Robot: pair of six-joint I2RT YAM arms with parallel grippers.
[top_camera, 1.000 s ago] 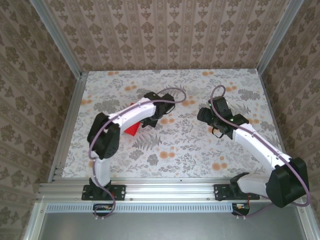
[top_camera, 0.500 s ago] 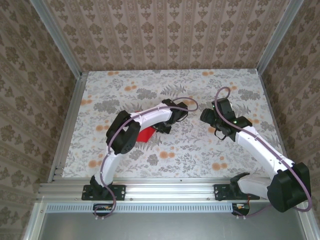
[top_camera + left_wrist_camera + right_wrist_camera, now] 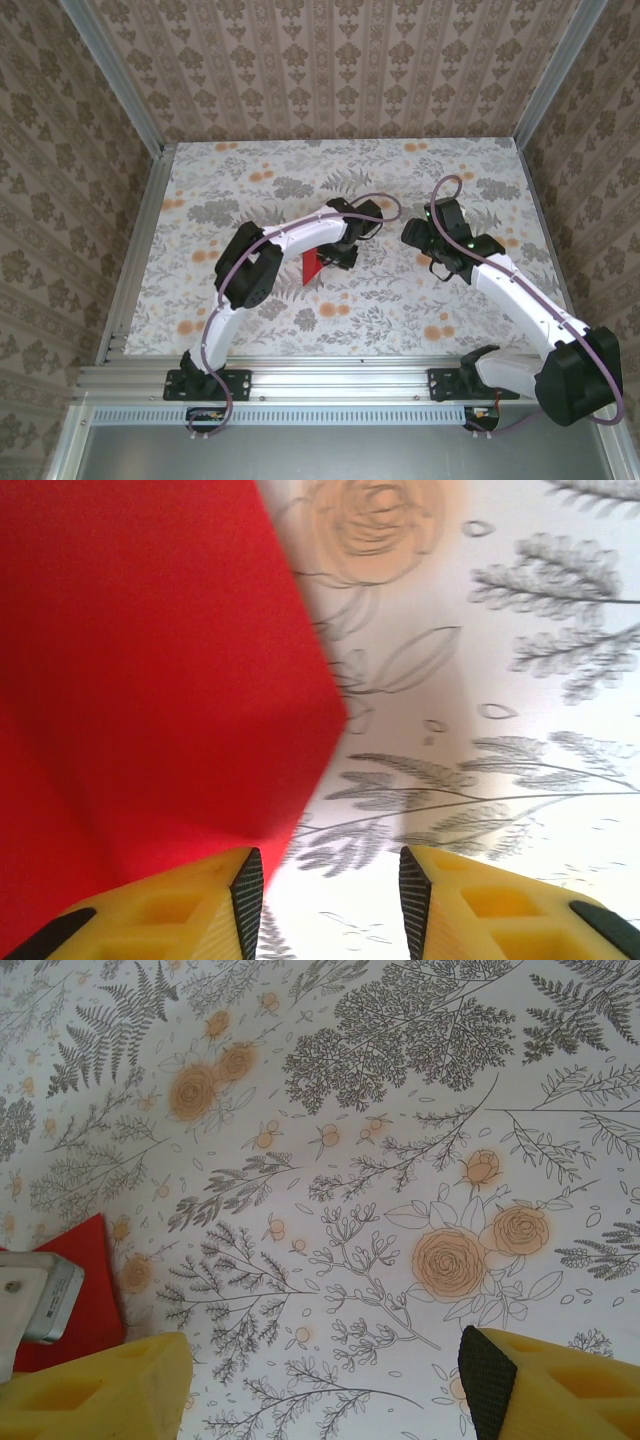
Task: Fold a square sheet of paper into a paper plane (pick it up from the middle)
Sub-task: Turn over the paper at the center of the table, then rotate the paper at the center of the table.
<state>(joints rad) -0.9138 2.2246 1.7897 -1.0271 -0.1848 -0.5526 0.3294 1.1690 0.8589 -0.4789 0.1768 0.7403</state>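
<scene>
Square sheet of paper [image 3: 311, 266], bright red and creased into a small angular shape, near the centre of the top external frame, on the floral worktop [image 3: 400, 305]. Tucked just below the left arm [image 3: 300, 232], wrist bent down right beside the paper's right edge. Right arm [image 3: 520, 295] reaching in from lower right, wrist right of centre, apart from the paper. Finger state not readable from up here.

Left wrist view: red paper across the left half, a blurred corner pointing right at mid-height, a soft crease running toward lower right. Left fingers [image 3: 215, 915], yellow with dark ribbed pads, at the bottom edge, parted to a moderate gap with bare worktop print between the pads, nothing gripped. Paper's lower edge meeting the left-hand finger's tip; touching or just behind, cannot tell.

Right wrist view: right fingers [image 3: 110, 1385] in the two bottom corners, spread wide, nothing between but worktop. Red paper corner at the left edge, below mid-height, partly covered by a pale grey rounded block [image 3: 32, 1295].
</scene>
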